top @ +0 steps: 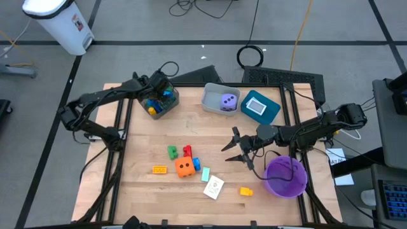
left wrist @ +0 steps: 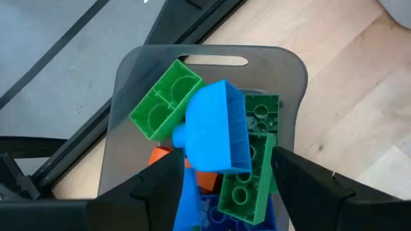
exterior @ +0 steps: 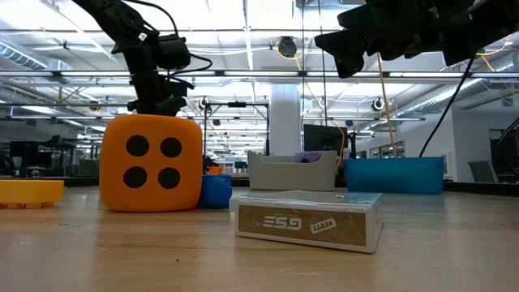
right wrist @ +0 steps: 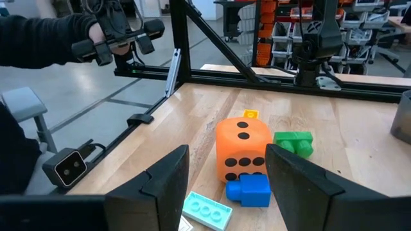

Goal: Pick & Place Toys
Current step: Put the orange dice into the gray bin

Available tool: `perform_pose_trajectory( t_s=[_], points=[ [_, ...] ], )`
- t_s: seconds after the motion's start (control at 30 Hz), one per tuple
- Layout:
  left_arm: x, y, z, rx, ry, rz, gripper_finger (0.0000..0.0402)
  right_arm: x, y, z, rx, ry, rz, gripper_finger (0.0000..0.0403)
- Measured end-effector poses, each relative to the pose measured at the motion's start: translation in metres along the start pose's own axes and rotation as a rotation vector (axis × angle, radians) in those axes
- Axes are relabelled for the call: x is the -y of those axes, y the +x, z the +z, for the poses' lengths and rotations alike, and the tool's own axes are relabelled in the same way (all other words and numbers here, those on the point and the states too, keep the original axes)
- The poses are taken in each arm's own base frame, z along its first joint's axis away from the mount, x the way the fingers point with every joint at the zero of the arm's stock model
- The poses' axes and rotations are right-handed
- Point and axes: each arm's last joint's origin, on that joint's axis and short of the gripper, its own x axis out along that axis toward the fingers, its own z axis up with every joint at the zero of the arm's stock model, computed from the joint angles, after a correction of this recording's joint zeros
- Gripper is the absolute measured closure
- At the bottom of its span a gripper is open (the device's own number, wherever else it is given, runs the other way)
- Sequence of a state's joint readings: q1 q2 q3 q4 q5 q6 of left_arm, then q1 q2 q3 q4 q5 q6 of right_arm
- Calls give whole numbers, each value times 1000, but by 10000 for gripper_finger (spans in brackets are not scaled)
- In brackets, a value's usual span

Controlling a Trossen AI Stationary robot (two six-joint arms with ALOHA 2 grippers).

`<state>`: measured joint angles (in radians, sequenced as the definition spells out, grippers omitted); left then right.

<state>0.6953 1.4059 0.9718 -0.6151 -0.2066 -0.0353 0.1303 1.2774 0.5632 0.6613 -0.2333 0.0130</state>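
Note:
My left gripper (top: 156,90) hangs over the grey bin (top: 166,107) at the table's far left, fingers apart. A blue block (left wrist: 215,131) sits tilted between them, above green blocks (left wrist: 166,99) and an orange one in the bin (left wrist: 122,96). My right gripper (top: 234,147) stands open and level right of centre, pointing at the loose toys. These rest on the table: orange die (right wrist: 243,151), green block (right wrist: 294,142), red block (top: 187,151), blue block (right wrist: 250,190), teal flat block (right wrist: 207,210), orange flat block (top: 159,170), card (top: 213,187), yellow block (top: 246,191). My left gripper points steeply down over the bin with the blue block's lower end (left wrist: 192,192) close to one finger (left wrist: 160,183). I cannot tell whether that finger touches the block. The other finger (left wrist: 302,176) is clear of the block.
A second grey bin (top: 210,102) holding a purple die (top: 227,100) and a teal bin (top: 270,111) stand at the far edge. The purple bowl (top: 286,187) sits near right. A person's sleeve and hand (right wrist: 96,35) show beyond the table's near edge.

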Motion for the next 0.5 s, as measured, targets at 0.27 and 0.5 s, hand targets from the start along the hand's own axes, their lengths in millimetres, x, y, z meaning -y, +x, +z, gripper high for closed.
perform_pose_trajectory(
  t_s=[0.27,0.5],
  points=[
    [2,0,4,44,-16,-16,159,0,0,0,0,1,0,206],
    [19,-16,28,315,-12,-340,158,0,0,0,0,1,0,206]
  ],
)
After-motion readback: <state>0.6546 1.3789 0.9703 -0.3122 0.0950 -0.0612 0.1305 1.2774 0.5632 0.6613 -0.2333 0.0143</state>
